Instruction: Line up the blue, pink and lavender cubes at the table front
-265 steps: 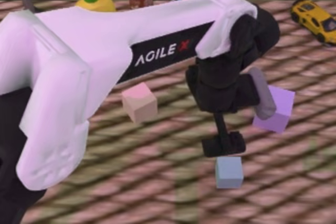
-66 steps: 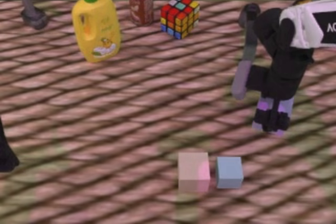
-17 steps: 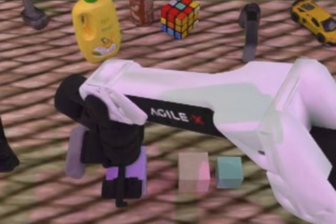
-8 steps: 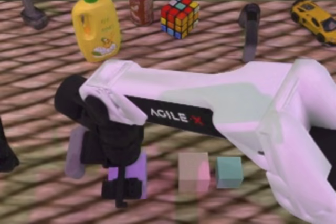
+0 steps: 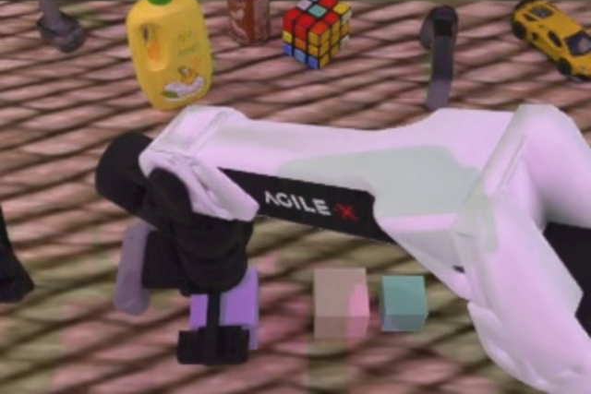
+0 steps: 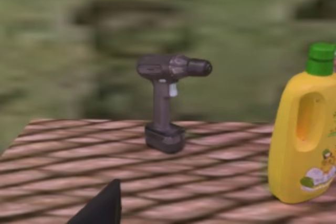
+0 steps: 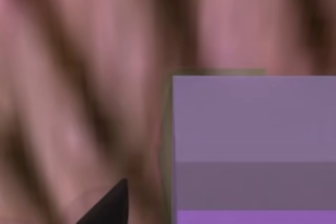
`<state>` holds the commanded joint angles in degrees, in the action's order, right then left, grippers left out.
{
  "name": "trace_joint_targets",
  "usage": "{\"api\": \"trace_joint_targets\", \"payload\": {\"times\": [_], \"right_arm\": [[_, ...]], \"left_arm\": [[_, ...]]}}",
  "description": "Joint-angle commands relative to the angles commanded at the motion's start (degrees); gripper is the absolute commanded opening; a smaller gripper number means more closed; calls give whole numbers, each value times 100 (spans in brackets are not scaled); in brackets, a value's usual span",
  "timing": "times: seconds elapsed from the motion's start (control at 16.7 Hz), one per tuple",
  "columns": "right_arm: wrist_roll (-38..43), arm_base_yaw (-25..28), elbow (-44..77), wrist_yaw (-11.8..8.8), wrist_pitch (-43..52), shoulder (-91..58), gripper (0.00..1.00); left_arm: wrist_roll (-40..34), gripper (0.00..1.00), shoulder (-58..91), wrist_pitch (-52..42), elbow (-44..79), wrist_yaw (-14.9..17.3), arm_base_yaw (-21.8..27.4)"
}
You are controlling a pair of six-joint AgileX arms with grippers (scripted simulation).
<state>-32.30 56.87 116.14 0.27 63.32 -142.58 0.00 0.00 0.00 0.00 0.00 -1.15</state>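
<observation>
The right arm of the AgileX pair reaches across the reddish-brown woven table from the top view's right edge, its black two-finger right gripper poised at the front-left of the surface directly over the large matte light-purple cube. The cube sits on the table at about nine o'clock from the mid-sized matte light-pink cube, a visible gap between them, while the small pale grey-blue cube stands just beside the pink one at its three o'clock, so that the three lie in one line along the table front. In the right wrist view the purple cube fills the lower part of the picture with one dark fingertip standing off its side face, table showing between them; judged from that, the fingers are spread and grip nothing, the cube resting free between them. The coming move seems to turn on that clearance: with the cube straight below the gripper, a clean upward retreat looks the safest way out, since a sideways drift toward three o'clock could nudge it. The left gripper sits parked at the table's left edge, whether open or closed not discernible.
</observation>
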Motion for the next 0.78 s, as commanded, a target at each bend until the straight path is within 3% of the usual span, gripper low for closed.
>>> {"api": "trace_joint_targets", "payload": {"times": [0.3, 0.78], "right_arm": [[-7, 1, 100, 5, 99, 14, 100], [-10, 38, 1189, -3, 1413, 226, 100]], "left_arm": [[0, 100, 0, 0, 0, 0, 0], [0, 100, 0, 0, 0, 0, 0]]}}
